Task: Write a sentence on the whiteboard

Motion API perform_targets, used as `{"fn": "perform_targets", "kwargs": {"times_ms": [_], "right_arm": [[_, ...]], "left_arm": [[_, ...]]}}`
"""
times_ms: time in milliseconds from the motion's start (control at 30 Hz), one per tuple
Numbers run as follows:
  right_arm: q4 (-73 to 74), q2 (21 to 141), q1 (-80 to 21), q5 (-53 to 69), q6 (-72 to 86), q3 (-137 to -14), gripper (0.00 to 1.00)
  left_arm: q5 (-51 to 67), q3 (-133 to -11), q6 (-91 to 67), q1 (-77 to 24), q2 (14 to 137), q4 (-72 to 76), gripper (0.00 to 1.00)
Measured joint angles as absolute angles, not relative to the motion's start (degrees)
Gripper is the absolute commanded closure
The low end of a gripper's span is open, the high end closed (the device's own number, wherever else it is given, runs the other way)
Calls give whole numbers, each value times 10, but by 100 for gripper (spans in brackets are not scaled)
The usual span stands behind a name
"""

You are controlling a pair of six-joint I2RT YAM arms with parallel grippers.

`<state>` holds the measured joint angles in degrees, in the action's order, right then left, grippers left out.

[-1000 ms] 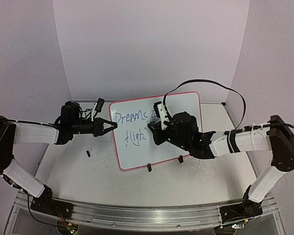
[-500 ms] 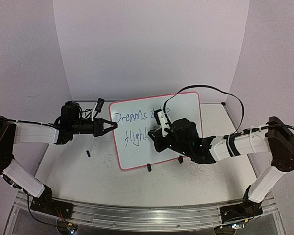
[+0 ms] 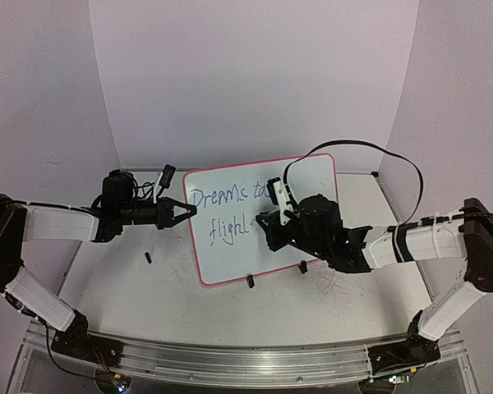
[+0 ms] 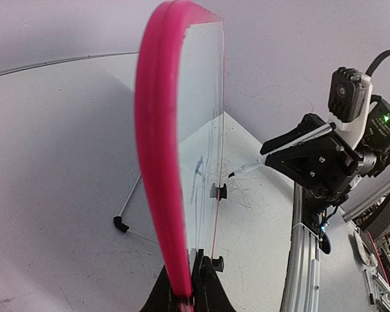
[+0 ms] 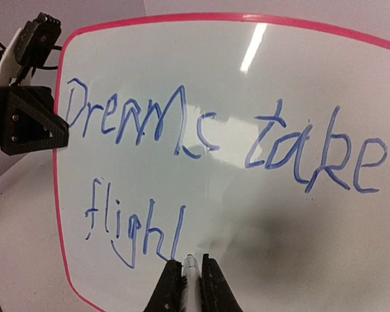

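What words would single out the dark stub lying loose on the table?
Start at the pink-rimmed whiteboard standing mid-table. Left of it, nearer the arm bases than the left gripper clamping its rim, lies a dark stub. Unlike the board's black feet, it touches nothing.

Whiteboard (image 5: 260,221), pink rim, fills most of the view. Blue handwriting: "Dreams take" on the top line, "fligh" plus one more upright stroke below. Right gripper (image 5: 190,265) at bottom edge, fingers clamped on a marker (image 5: 191,276), tip right at the foot of that last stroke. Left gripper (image 5: 52,130), black, pinches the board's left rim.
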<state>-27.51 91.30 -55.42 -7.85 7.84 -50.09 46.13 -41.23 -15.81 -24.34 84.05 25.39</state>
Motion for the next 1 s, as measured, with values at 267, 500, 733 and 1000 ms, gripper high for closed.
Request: {"fn": "perform_targets", "kwargs": {"times_ms": [267, 500, 733, 1000], "right_arm": [[-288, 926, -553, -33, 72, -531, 100], [-290, 952, -553, -34, 71, -548, 100], [-282, 957, -553, -65, 71, -548, 100], [-275, 946, -557, -107, 72, -543, 100]], "left_arm": [[461, -412, -158, -243, 841, 254, 100], [461, -412, -158, -244, 841, 254, 100], [461, -413, -158, -244, 841, 254, 100], [460, -413, -158, -244, 841, 254, 100]]}}
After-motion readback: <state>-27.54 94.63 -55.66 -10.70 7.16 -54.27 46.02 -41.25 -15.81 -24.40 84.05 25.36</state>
